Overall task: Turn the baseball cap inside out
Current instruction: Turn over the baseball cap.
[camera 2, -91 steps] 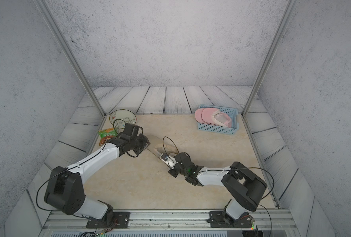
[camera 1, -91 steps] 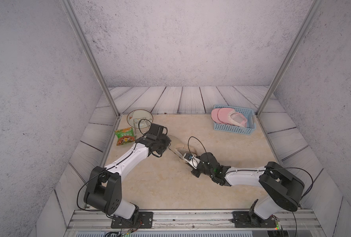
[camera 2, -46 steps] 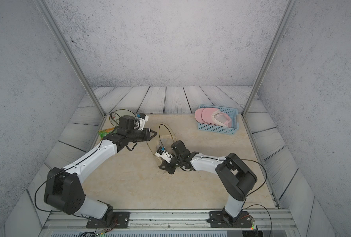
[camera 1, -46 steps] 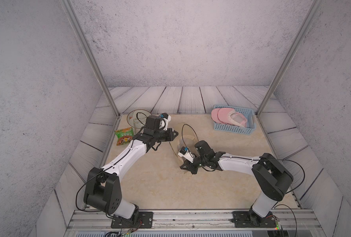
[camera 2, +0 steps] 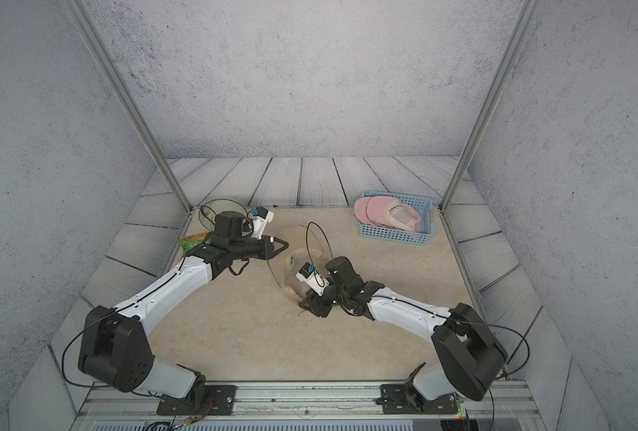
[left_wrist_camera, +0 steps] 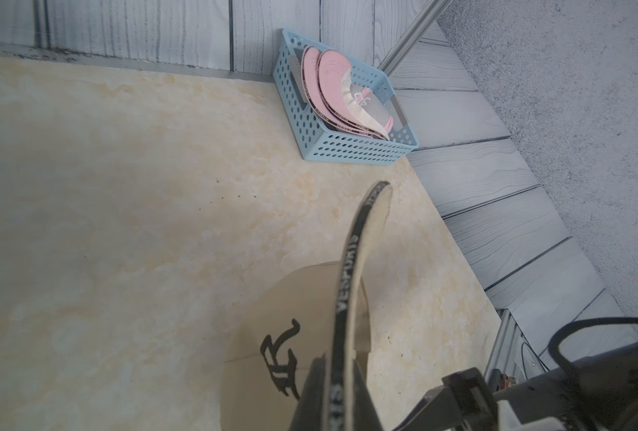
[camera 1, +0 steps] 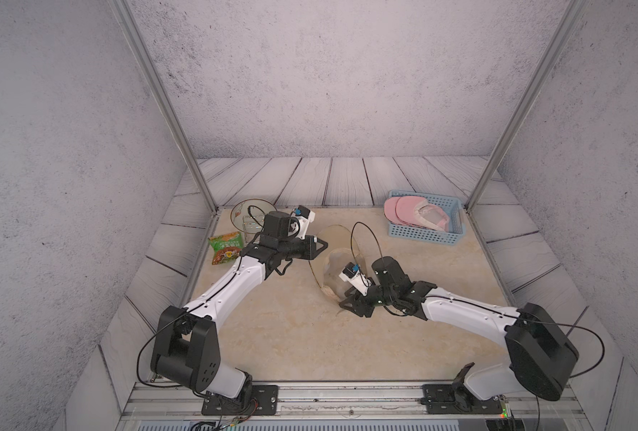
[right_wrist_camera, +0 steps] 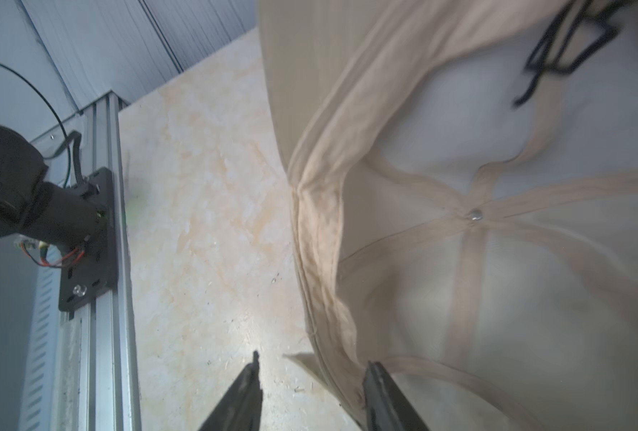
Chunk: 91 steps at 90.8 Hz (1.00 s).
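Eversion step, frame centre: left gripper (camera 1: 319, 247) clamped on cap (camera 1: 334, 266) brim; right gripper (camera 1: 351, 304) jaws apart at rim. Next, likely: push crown through.

Rough, speckled grey walls (camera 1: 317, 74) are enclosing the space at the back and on both sides. Two slanting aluminium posts (camera 1: 160, 97) are rising from the far corners of the counter (camera 1: 291, 336), whose pale beige marbled top is lying flat. Grey wood-grain panels (camera 1: 347, 179) are sloping up from the counter's far and side edges. A metal rail (camera 1: 347, 397) is running along its near edge. Soft, even light is falling, casting only faint shadows.
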Tool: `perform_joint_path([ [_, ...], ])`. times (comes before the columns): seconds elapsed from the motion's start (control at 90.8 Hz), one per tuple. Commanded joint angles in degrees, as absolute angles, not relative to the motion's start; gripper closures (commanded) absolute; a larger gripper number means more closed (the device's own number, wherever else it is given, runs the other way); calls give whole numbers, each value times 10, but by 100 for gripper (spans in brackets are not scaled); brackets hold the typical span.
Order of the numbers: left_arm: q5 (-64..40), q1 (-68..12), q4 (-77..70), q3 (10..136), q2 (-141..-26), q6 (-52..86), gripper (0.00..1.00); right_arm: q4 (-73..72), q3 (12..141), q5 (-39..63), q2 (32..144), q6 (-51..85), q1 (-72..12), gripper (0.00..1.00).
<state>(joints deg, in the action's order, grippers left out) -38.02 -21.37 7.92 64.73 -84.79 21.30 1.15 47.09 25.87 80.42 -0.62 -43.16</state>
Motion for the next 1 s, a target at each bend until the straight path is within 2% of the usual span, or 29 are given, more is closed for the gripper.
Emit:
perform_joint_path([
  [0.0,-450,-208,36,638,-842,234,100,6,472,223,776,17,-430,52],
  [0.077,-439,-208,46,636,-836,226,100,-5,470,229,764,19,-430,52],
  [0.187,-452,-208,44,633,-824,234,100,-37,459,186,751,33,-430,54],
  [0.385,-526,-209,-57,607,-821,339,100,-140,434,124,751,74,-431,86],
  [0.495,-555,-213,-143,583,-825,417,100,-166,435,100,766,82,-431,93],
  [0.683,-561,-244,-170,579,-833,450,100,-223,436,89,795,97,-433,97],
  [0.815,-574,-262,-223,581,-841,502,100,-205,453,7,827,101,-440,99],
  [0.903,-570,-270,-226,587,-839,509,100,-184,462,-9,844,100,-441,98],
  [0.991,-572,-272,-210,596,-838,501,100,-163,464,-73,848,114,-444,99],
])
